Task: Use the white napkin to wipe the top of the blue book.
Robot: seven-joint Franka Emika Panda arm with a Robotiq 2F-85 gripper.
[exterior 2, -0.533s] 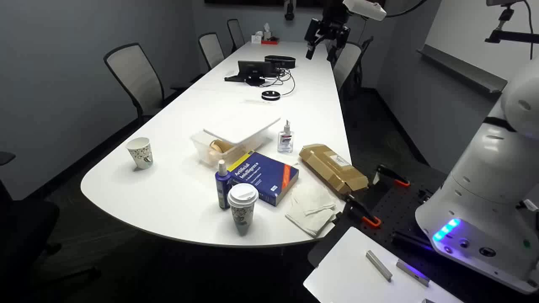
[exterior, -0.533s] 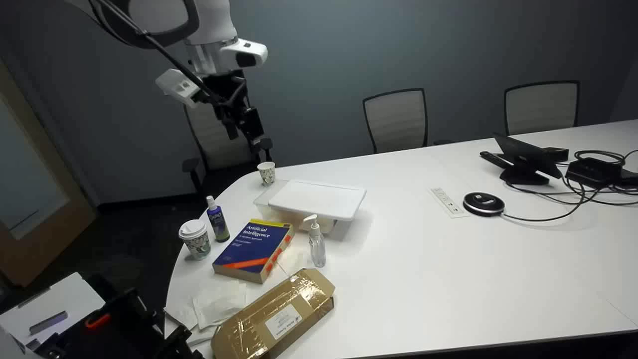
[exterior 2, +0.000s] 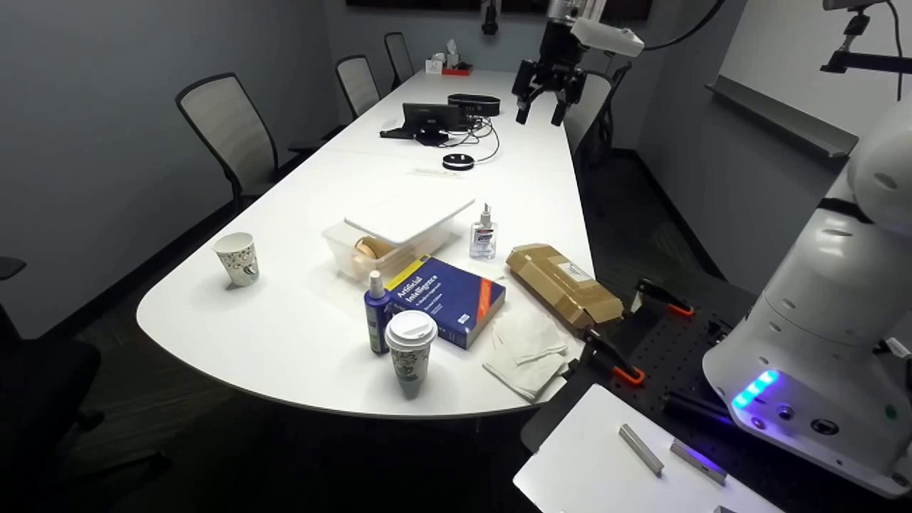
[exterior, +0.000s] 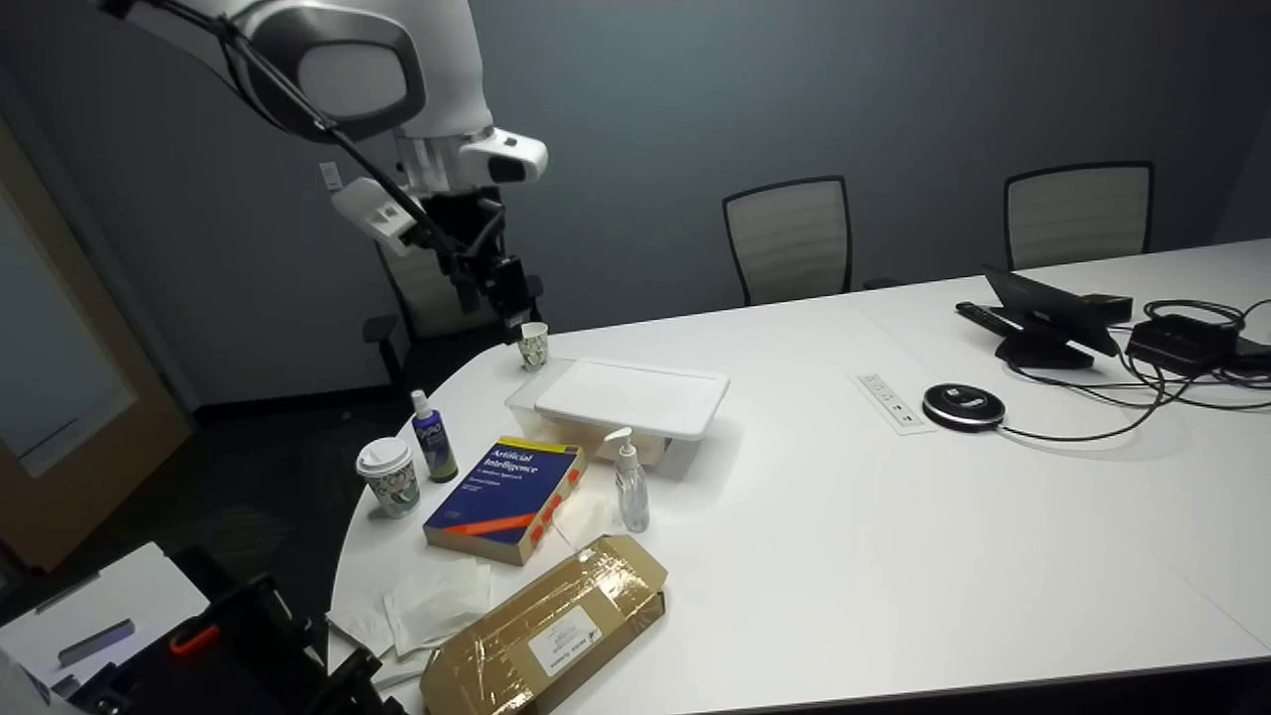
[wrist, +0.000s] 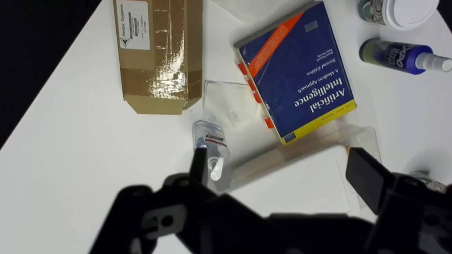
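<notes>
The blue book (exterior: pixel 508 492) lies flat on the table, with a yellow band and an orange-red stripe on its cover; it also shows in an exterior view (exterior 2: pixel 449 296) and the wrist view (wrist: pixel 300 67). White napkins (exterior: pixel 437 601) lie folded in a stack near the table's rounded end, beside the book; they also show in an exterior view (exterior 2: pixel 527 349). A thin clear sheet (wrist: pixel 231 104) lies between book and sanitizer. My gripper (exterior 2: pixel 540 117) is open and empty, high above the table; in the wrist view the jaws (wrist: pixel 279 158) are spread over the plastic box.
A clear box with white lid (exterior: pixel 635 397), a pump sanitizer bottle (exterior 2: pixel 483 235), a purple spray bottle (exterior: pixel 434 437), a lidded cup (exterior 2: pixel 412 349) and a cardboard box (exterior: pixel 556 636) surround the book. A paper cup (exterior 2: pixel 239 258) stands farther off.
My gripper has moved lower, and in an exterior view it hangs straighter down. The jaws stay open. The book, napkins and other objects have not moved.
</notes>
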